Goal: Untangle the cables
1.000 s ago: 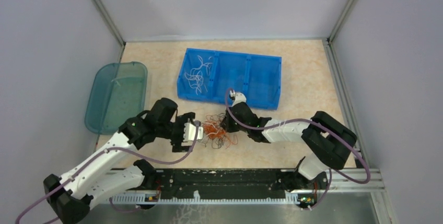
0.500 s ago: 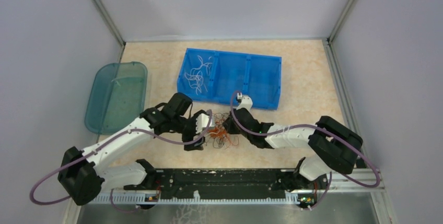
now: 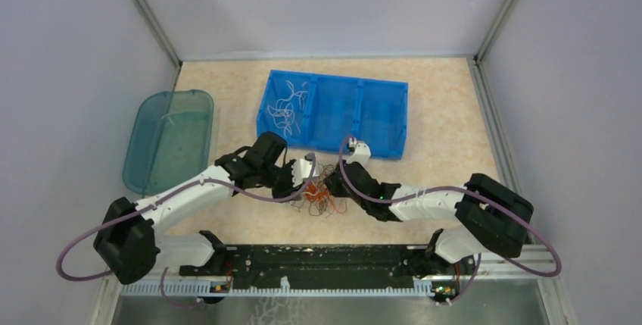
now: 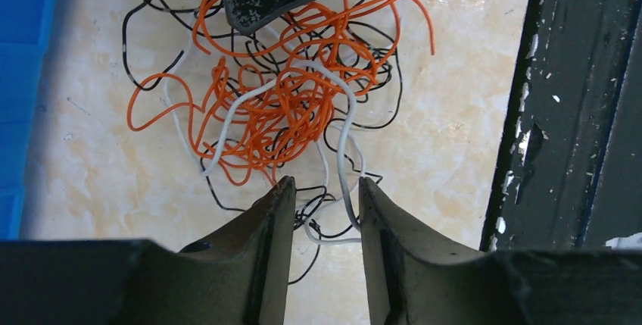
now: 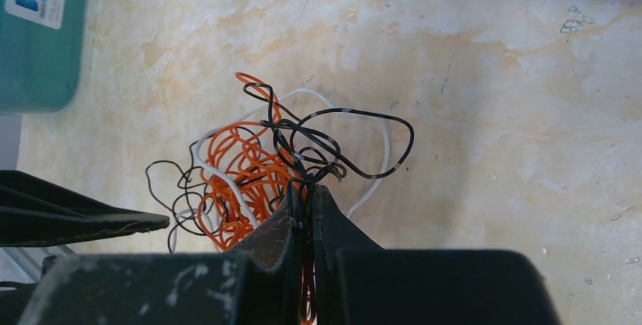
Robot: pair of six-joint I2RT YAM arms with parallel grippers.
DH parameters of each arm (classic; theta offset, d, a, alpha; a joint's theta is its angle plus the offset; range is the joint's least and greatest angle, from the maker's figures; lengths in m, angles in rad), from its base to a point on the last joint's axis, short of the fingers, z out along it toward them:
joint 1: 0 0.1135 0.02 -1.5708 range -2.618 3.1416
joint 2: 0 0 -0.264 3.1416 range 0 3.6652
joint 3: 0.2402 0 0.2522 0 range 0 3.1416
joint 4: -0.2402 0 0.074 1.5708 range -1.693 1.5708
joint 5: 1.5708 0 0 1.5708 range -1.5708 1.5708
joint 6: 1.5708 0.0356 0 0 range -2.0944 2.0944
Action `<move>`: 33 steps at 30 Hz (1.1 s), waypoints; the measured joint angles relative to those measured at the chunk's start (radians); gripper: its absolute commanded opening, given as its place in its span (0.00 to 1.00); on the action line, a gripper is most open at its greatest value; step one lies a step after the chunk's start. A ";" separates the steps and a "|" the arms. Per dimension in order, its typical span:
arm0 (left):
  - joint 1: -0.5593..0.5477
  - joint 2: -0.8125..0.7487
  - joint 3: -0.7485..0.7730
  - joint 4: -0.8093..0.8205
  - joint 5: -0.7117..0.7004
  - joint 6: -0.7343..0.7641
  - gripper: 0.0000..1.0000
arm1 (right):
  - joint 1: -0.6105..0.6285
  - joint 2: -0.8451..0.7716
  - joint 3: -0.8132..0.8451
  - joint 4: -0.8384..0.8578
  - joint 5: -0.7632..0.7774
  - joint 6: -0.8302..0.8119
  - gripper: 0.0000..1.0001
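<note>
Right gripper [image 5: 304, 198] clamps black and orange strands of the cables [image 4: 284, 101], heaped on the counter [image 4: 447, 128] just ahead; left gripper [image 4: 324, 189], parted, straddles a white loop [image 4: 347, 158], seemingly ready to pinch and pull apart

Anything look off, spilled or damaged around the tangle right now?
Nothing stands out. The cables lie in one tangle on the table; right gripper jaws shut on some strands, left gripper jaws open at its edge.
</note>
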 measured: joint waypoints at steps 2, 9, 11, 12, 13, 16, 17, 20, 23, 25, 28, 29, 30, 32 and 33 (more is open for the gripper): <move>0.000 0.002 0.000 0.006 -0.013 0.001 0.35 | 0.003 -0.016 -0.012 0.012 0.005 0.000 0.00; 0.000 0.012 0.001 -0.005 -0.042 0.007 0.03 | 0.005 -0.039 -0.026 0.029 0.010 0.000 0.04; 0.000 0.015 0.013 -0.030 -0.054 0.015 0.00 | 0.005 -0.045 -0.033 0.032 0.010 0.000 0.08; 0.000 0.016 0.023 -0.042 -0.059 0.021 0.00 | 0.005 -0.051 -0.040 0.034 0.010 0.003 0.12; 0.000 0.018 0.045 -0.069 -0.063 0.028 0.00 | 0.004 -0.060 -0.049 0.034 0.009 0.006 0.15; 0.000 0.011 0.129 -0.134 -0.063 0.053 0.00 | -0.006 -0.107 -0.079 0.032 0.003 0.008 0.20; 0.000 0.002 0.154 -0.150 -0.057 0.061 0.00 | -0.011 -0.126 -0.084 0.028 0.000 0.007 0.21; 0.000 -0.062 0.204 -0.177 -0.022 0.081 0.00 | -0.046 -0.201 -0.095 0.023 -0.031 -0.005 0.25; 0.000 -0.154 0.214 -0.200 0.023 0.101 0.00 | -0.090 -0.286 -0.096 0.016 -0.085 -0.039 0.35; -0.001 -0.203 0.217 -0.218 0.043 0.116 0.00 | -0.111 -0.349 -0.088 -0.025 -0.119 -0.076 0.50; -0.002 -0.240 0.223 -0.244 0.053 0.135 0.00 | -0.122 -0.446 -0.046 -0.113 -0.159 -0.163 0.66; -0.002 -0.244 0.226 -0.250 0.054 0.140 0.00 | -0.122 -0.476 -0.033 -0.127 -0.178 -0.196 0.69; -0.002 -0.245 0.229 -0.254 0.054 0.143 0.00 | -0.122 -0.511 -0.023 -0.126 -0.208 -0.234 0.70; -0.002 -0.245 0.233 -0.255 0.054 0.144 0.00 | -0.122 -0.565 -0.018 -0.093 -0.276 -0.298 0.72; -0.002 -0.245 0.235 -0.255 0.054 0.143 0.00 | -0.122 -0.586 -0.021 -0.059 -0.332 -0.333 0.73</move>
